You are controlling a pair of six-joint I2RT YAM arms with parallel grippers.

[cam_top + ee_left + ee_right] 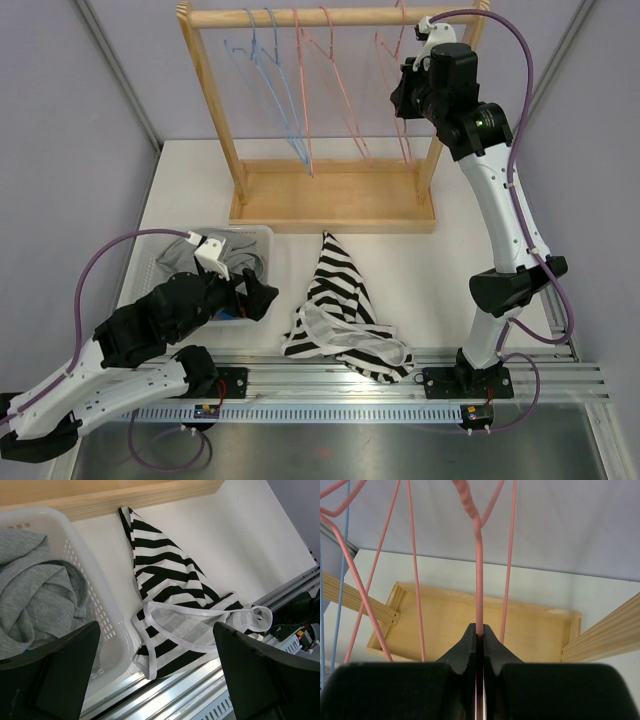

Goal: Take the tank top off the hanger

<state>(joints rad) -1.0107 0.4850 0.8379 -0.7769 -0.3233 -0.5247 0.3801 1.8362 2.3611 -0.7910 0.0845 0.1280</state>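
The black-and-white striped tank top [340, 305] lies crumpled on the white table [440, 260], at 6 o'clock from the wooden clothes rack [335, 195] and clear of every hanger, so the task looks essentially done. Up at 1 o'clock in the top view, the right gripper [478, 630] is clenched on the wire of a bare pink wire hanger [479, 575], presumably to steady it on the rail. The left gripper [250, 292] hovers at 9 o'clock of the garment, over the white plastic basket [255, 232], released and holding nothing.
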